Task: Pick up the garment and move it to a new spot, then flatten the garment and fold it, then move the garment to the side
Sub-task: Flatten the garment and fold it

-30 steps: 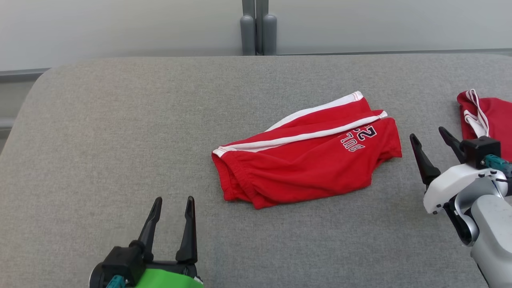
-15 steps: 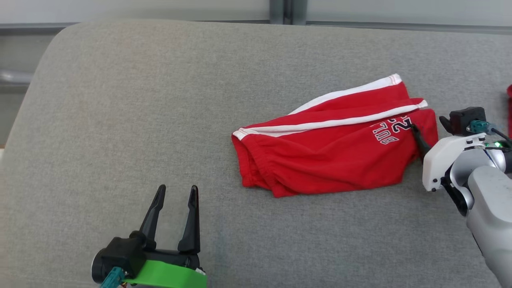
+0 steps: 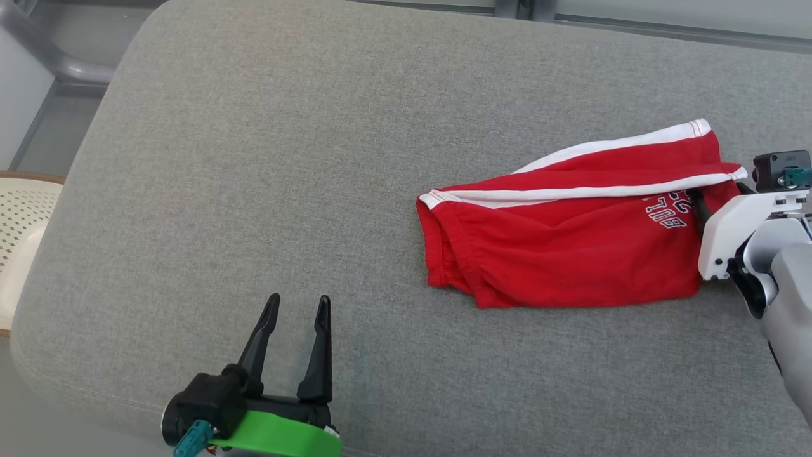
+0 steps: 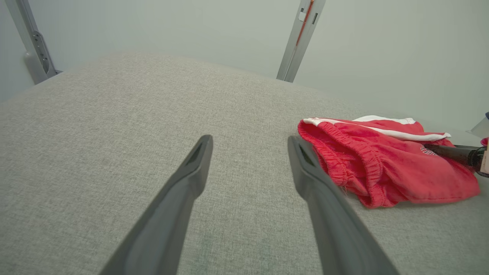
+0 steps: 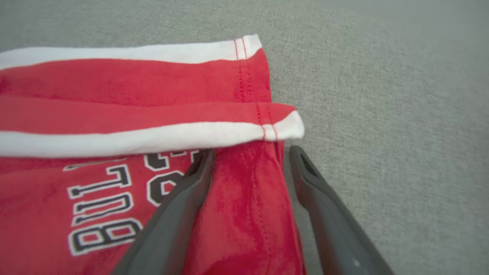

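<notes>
**Red shorts on the right of the pad, right gripper open astride their hem**

Off the left edge of the gray pad [image 3: 254, 158], a white perforated object [image 3: 22, 222] pokes into the head view; what it is I cannot tell.

Over the pad's near-left part hangs the left gripper [image 3: 299, 299]. Its two dark fingers are spread wide with only bare gray cloth between them, and it holds nothing. In its own wrist view, both fingers point across the pad toward a slanted metal post [image 4: 300, 38] beyond the pad's far edge.

On the right half of the pad lie the shorts [image 3: 558, 254], red and roughly flat. The gathered waistband [image 3: 453, 254] faces the pad's middle, and the leg hems face the pad's right side. Two white stripes [image 3: 590, 192] run along the upper layers, on the side nearer the pad's far edge. White-outlined dark lettering [image 5: 99, 202] sits near the hem, and part of it is tucked under the lower stripe.

At the right end of the shorts, still over the pad, is the right gripper [image 5: 252, 152]. Its jaws are apart, not pinched. One finger [image 5: 179, 214] lies over the red cloth beside the lettering. The other [image 5: 321, 202] sits just past the hem, above bare pad. The hem's corner strip lies in the gap between them, and the cloth is not clamped.
</notes>
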Controlling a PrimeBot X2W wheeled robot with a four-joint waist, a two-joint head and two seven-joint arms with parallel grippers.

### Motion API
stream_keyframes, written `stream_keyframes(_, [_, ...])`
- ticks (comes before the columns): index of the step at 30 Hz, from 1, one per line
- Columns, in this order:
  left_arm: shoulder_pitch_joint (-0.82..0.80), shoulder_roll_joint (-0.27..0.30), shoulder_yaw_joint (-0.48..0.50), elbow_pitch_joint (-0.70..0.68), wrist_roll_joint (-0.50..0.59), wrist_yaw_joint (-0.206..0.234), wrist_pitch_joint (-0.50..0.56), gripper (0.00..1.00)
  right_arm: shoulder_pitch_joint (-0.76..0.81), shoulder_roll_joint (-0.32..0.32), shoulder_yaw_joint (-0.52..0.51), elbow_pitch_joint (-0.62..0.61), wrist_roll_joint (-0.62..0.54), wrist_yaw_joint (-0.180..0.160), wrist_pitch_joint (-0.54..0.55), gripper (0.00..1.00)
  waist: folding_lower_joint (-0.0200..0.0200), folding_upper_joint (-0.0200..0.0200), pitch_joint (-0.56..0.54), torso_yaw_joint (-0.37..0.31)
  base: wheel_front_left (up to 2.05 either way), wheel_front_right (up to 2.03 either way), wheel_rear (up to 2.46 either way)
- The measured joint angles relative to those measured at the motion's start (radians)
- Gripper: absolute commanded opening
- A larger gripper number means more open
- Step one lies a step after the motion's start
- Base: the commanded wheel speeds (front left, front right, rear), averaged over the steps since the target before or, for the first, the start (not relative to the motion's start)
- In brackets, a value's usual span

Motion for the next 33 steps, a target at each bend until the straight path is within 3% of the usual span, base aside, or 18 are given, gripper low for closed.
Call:
stream_keyframes(7, [-0.006,0.000,-0.029,0.019,-0.015,0.003,0.000,1.00,-0.050,0.022,-0.016,0.066,0.012,-0.001,0.015,1.00,0.0000,0.0000,0.011,0.020,0.00,0.00,0.00])
stream_keyframes(8, [-0.006,0.000,-0.032,0.020,-0.016,0.004,0.000,1.00,-0.052,0.025,-0.014,0.068,0.023,-0.002,0.023,0.28,0.0000,0.0000,0.010,0.021,0.00,0.00,0.00])
stream_keyframes(9, [-0.006,0.000,-0.034,0.021,-0.016,0.007,0.000,1.00,-0.053,0.029,-0.007,0.067,0.033,-0.003,0.025,0.00,0.0000,0.0000,0.009,0.022,0.00,0.00,0.00])
stream_keyframes(19, [0.013,-0.001,-0.015,0.029,-0.025,0.025,0.000,1.00,-0.014,0.042,0.034,-0.055,0.230,-0.001,0.045,0.00,0.0000,0.0000,-0.024,-0.011,0.00,0.00,0.00])
stream_keyframes(27, [0.064,-0.001,0.006,0.034,-0.025,0.029,0.000,1.00,0.148,-0.039,-0.008,-0.280,0.464,-0.001,0.139,0.00,0.0000,0.0000,-0.089,-0.092,0.00,0.00,0.00])
stream_keyframes(33, [0.072,-0.001,0.012,0.045,-0.015,0.018,0.000,1.00,0.244,-0.061,-0.072,-0.343,0.487,-0.001,0.173,0.00,0.0000,0.0000,-0.112,-0.160,0.00,0.00,0.00])
